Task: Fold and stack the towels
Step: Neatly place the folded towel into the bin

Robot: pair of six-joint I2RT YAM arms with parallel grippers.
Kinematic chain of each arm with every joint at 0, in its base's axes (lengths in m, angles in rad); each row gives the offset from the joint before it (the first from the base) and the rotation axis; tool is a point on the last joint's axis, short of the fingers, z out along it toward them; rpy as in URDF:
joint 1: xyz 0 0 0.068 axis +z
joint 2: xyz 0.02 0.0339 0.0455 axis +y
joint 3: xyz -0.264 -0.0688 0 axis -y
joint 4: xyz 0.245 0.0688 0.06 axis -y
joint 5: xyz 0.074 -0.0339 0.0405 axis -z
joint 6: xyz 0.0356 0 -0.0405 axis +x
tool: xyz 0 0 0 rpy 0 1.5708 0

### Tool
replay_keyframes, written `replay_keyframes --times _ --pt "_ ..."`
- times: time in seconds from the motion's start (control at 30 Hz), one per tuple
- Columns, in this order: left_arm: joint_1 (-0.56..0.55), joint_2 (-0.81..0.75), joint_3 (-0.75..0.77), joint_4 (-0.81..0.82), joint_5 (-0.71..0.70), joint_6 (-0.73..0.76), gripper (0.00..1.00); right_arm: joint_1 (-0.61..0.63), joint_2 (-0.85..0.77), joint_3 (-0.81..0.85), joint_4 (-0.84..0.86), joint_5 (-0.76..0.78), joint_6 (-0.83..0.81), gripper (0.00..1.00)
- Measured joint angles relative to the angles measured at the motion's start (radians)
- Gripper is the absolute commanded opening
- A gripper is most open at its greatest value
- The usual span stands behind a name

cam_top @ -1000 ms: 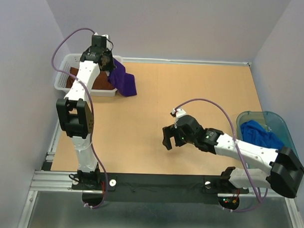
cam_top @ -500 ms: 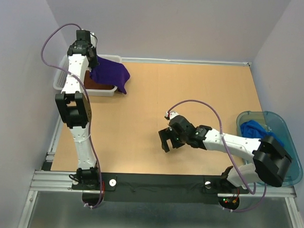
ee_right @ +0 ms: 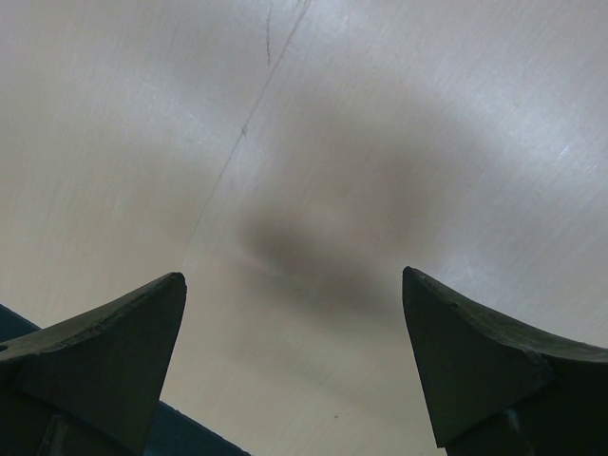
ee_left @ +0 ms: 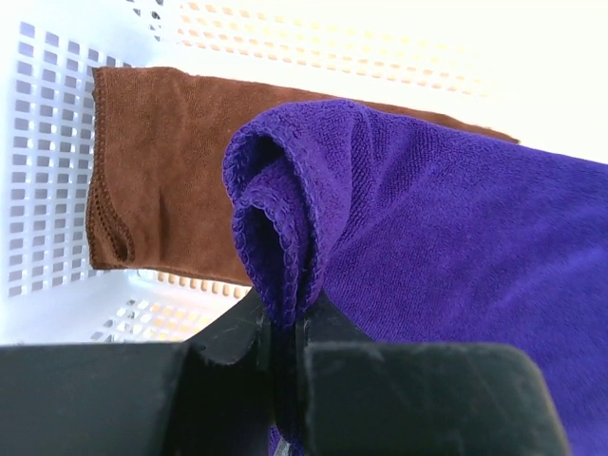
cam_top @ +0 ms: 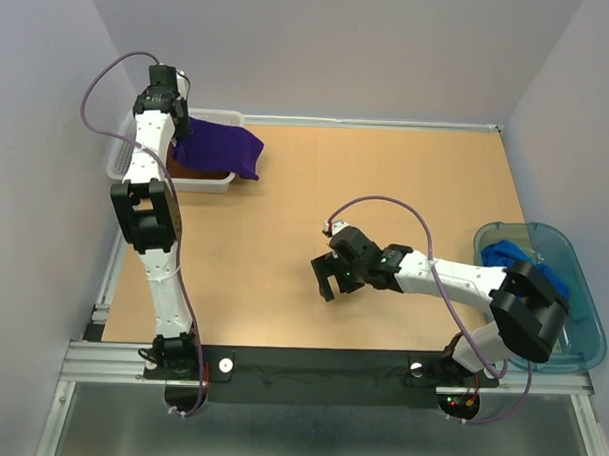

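The dark purple towel (cam_top: 222, 151) hangs bunched over the right rim of the white basket (cam_top: 120, 159), one hemmed fold pinched in the left tool (ee_left: 282, 328). The rust-brown towel (ee_left: 171, 161) lies flat inside the basket, beneath it. The bright blue towel (cam_top: 513, 260) sits crumpled well to the basket's right.

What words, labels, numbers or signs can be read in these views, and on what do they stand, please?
None: no readable text shows. The purple towel, brown towel, white basket, blue towel, clear bin and table all look plain.
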Motion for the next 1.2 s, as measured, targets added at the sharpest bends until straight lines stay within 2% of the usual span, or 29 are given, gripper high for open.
replay_keyframes --times 1.2 --pt "0.051 0.122 0.000 0.104 -0.071 0.002 0.00 0.000 0.144 0.128 -0.091 -0.001 -0.090 1.00"
